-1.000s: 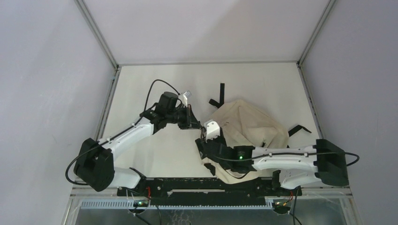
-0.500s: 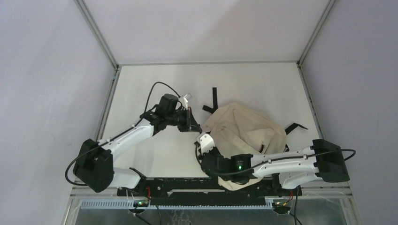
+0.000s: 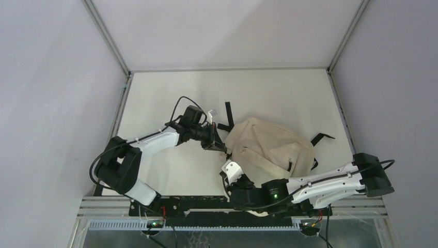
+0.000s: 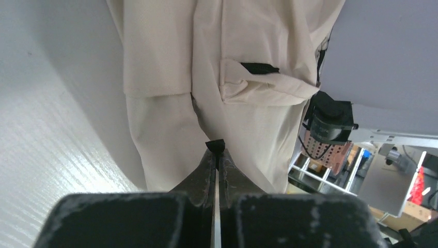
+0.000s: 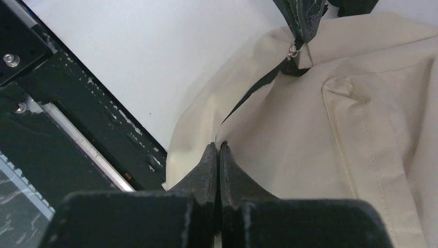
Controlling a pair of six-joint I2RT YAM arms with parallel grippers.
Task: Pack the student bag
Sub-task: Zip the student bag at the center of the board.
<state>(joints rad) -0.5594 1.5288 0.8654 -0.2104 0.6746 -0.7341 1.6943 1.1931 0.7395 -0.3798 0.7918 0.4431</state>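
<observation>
The student bag [image 3: 274,147], cream fabric with black straps, lies right of the table's middle. My left gripper [image 3: 223,148] is shut on a black zipper pull [image 4: 215,145] at the bag's left edge. From the right wrist, its dark fingertips [image 5: 302,20] pinch that pull by a small metal ring [image 5: 293,50]. A black zipper line [image 5: 253,90] runs from there down to my right gripper [image 5: 217,146], which is shut on the cream fabric at the bag's near corner. In the top view the right gripper [image 3: 231,181] sits close to the front rail. A pocket flap [image 4: 258,82] shows on the bag [image 4: 165,62].
Black straps stick out behind the bag [image 3: 228,111] and at its right [image 3: 320,138]. The black mounting rail [image 3: 206,204] runs along the near edge, close under the right arm. Metal frame posts and grey walls enclose the white table [image 3: 155,93].
My right gripper has closed on the bag's fabric and drawn back toward the near rail. The left gripper has come down a little with the zipper pull; the bag has shifted slightly.
</observation>
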